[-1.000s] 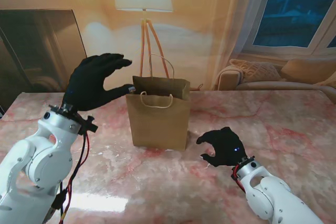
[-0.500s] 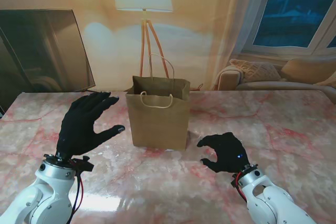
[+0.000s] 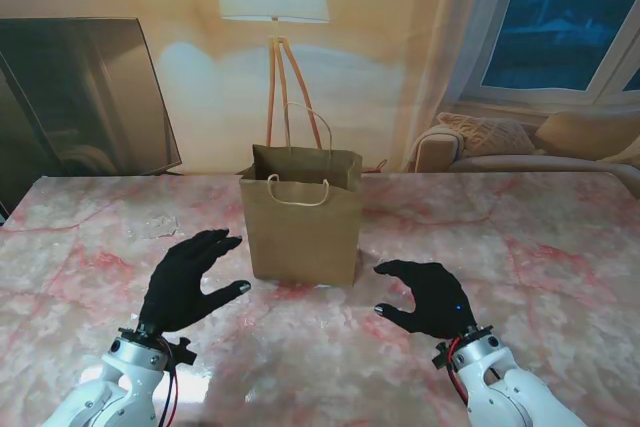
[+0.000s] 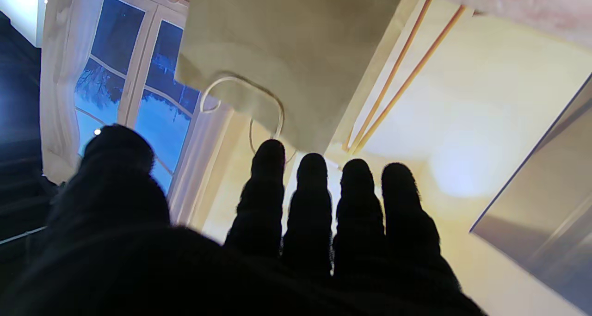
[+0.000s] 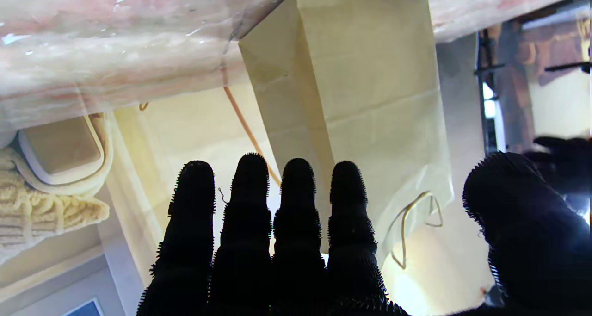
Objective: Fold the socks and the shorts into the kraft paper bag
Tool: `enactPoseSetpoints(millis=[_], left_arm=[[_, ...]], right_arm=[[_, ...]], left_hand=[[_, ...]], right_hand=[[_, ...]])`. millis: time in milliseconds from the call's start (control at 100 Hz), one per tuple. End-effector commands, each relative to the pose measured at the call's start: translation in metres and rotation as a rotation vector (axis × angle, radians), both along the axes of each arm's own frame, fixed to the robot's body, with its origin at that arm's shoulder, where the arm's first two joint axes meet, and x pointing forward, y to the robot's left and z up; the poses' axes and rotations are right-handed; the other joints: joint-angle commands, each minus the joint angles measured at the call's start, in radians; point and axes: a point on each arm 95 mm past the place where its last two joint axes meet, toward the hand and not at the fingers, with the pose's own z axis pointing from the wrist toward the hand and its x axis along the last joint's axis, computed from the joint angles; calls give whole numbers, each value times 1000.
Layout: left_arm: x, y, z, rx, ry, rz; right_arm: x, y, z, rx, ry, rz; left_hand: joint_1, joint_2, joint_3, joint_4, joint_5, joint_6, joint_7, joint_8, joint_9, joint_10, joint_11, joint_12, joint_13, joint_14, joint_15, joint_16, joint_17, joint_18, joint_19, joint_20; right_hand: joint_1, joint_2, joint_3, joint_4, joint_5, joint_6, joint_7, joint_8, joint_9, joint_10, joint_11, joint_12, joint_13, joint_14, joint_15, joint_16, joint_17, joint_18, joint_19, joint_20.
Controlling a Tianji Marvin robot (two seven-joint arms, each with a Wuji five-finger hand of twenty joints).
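Observation:
The kraft paper bag [image 3: 302, 219] stands upright and open-topped in the middle of the pink marble table [image 3: 560, 237], its back rope handle up, the front one hanging down. It also shows in the left wrist view [image 4: 296, 47] and the right wrist view [image 5: 365, 89]. My left hand [image 3: 187, 282], in a black glove, hovers open over the table to the bag's left and nearer to me, holding nothing. Less open, my right hand [image 3: 428, 297] hovers to the bag's right and nearer to me, fingers slightly curled around nothing. No socks or shorts show on the table; the bag's inside is hidden.
A floor lamp [image 3: 272, 7] stands behind the bag beyond the table's far edge. A dark panel [image 3: 80, 97] leans at the far left. A sofa [image 3: 530, 147] and a window [image 3: 570, 17] lie past the far right.
My left hand has dropped from beside the bag's top rim and pulled back toward me, still well above the table. My right hand has drawn back slightly toward me. The bag has not moved.

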Motion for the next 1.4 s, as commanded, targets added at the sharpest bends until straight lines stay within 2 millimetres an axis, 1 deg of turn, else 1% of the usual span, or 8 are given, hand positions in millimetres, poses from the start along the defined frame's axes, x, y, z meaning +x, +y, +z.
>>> enactPoseSetpoints(millis=[0, 200, 320, 380, 450, 550, 810, 1390], left_arm=[[2, -3, -8, -16, 30, -7], [6, -11, -25, -41, 63, -22], [6, -14, -30, -44, 76, -31], [5, -14, -33, -46, 84, -34], [4, -15, -36, -52, 91, -36], [1, -17, -39, -63, 97, -34], [-1, -20, -40, -75, 96, -31], [-4, -26, -43, -65, 116, -33]], right_arm=[[-6, 8, -3, 19, 10, 15], [-10, 12, -7, 101, 48, 22], [-13, 14, -8, 139, 73, 32], [-15, 15, -9, 162, 85, 39], [-17, 17, -10, 183, 91, 41], [-20, 17, -10, 187, 90, 41], [-21, 14, -6, 170, 82, 42], [-17, 15, -4, 176, 70, 55]], left_hand=[[-12, 27, -37, 41, -23, 8, -17, -15, -37, 20, -22, -8, -32, -28, -30, -9, 1, -35, -1, -3], [-23, 28, -41, 41, -31, 11, -21, -21, -55, 16, -23, -11, -54, -30, -33, -16, -21, -26, -15, -9], [-33, 33, -46, 42, -39, 12, -26, -25, -67, 14, -27, -15, -70, -31, -37, -21, -38, -24, -24, -13], [-41, 39, -50, 42, -46, 13, -30, -28, -77, 13, -29, -17, -79, -32, -40, -23, -46, -26, -29, -15], [-43, 40, -52, 42, -48, 15, -31, -30, -79, 13, -29, -18, -82, -33, -40, -24, -49, -29, -31, -16], [-45, 43, -54, 43, -46, 17, -32, -31, -79, 13, -28, -19, -84, -35, -40, -25, -51, -30, -33, -17], [-46, 49, -60, 43, -41, 16, -29, -33, -76, 13, -26, -20, -81, -36, -40, -26, -49, -30, -29, -15], [-47, 59, -70, 45, -36, 14, -28, -32, -72, 14, -26, -20, -77, -37, -39, -25, -48, -30, -20, -11]], right_hand=[[-60, 39, -29, 50, -30, 30, -32, -23, -38, 28, -35, -26, -32, -7, -26, -25, -20, -45, -29, -49], [-131, 190, -161, 65, -65, 80, -76, -74, -43, 57, -145, -81, -91, 2, -37, -45, -70, -55, -43, -105], [-180, 292, -256, 78, -94, 111, -118, -103, -32, 78, -254, -137, -134, 15, -48, -52, -109, -49, -66, -118], [-218, 343, -282, 76, -113, 123, -133, -111, -46, 82, -267, -143, -151, 16, -54, -55, -124, -48, -74, -119], [-235, 373, -302, 78, -126, 123, -149, -120, -66, 84, -269, -145, -172, 28, -61, -57, -146, -37, -83, -118], [-218, 373, -310, 82, -129, 101, -156, -123, -69, 69, -267, -146, -177, 26, -60, -54, -155, -24, -85, -110], [-155, 353, -314, 88, -113, 80, -146, -109, -59, 54, -265, -146, -168, 14, -58, -46, -147, -19, -84, -89], [-127, 357, -337, 91, -104, 70, -141, -85, -62, 50, -257, -138, -162, 8, -59, -39, -141, -14, -84, -68]])
